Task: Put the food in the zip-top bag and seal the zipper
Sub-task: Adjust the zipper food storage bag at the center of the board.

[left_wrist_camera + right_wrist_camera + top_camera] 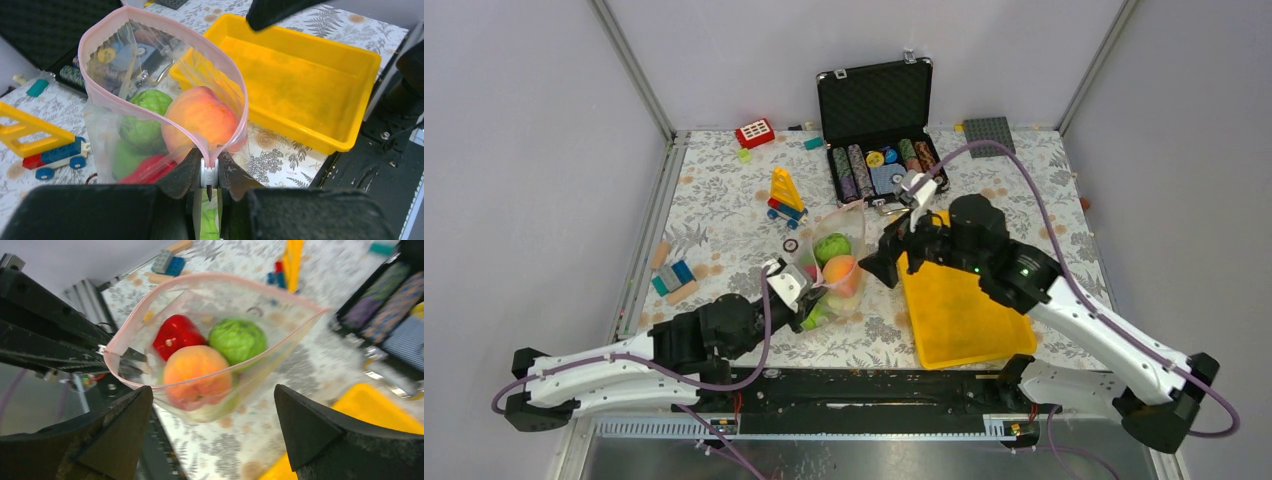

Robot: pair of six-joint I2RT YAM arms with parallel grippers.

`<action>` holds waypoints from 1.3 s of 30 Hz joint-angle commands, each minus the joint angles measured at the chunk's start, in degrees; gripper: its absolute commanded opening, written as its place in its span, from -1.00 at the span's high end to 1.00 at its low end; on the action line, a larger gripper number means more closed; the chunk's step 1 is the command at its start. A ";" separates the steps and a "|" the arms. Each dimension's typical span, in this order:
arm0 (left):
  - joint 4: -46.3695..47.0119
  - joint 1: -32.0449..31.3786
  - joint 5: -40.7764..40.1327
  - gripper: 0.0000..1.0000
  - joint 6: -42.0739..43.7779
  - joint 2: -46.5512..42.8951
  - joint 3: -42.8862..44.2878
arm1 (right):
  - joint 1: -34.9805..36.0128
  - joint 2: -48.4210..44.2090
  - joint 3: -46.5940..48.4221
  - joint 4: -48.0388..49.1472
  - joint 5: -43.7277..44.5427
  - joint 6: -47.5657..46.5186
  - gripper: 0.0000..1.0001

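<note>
The clear crinkly bag's (102,131) pinkish zipper strip (241,102) runs toward the table's (724,205) far edge from our left gripper (210,174), clamped on it; our right gripper (215,427) gapes empty alongside.

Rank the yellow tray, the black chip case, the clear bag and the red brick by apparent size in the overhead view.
1. The yellow tray and the open black chip case look too alike to rank.
2. The zip-top bag.
3. The red brick, clearly the smallest.
</note>
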 commanded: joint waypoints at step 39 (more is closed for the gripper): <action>12.85 36.80 39.36 1.00 5.10 7.11 2.15 | -12.28 16.22 14.22 -30.27 33.23 0.11 0.33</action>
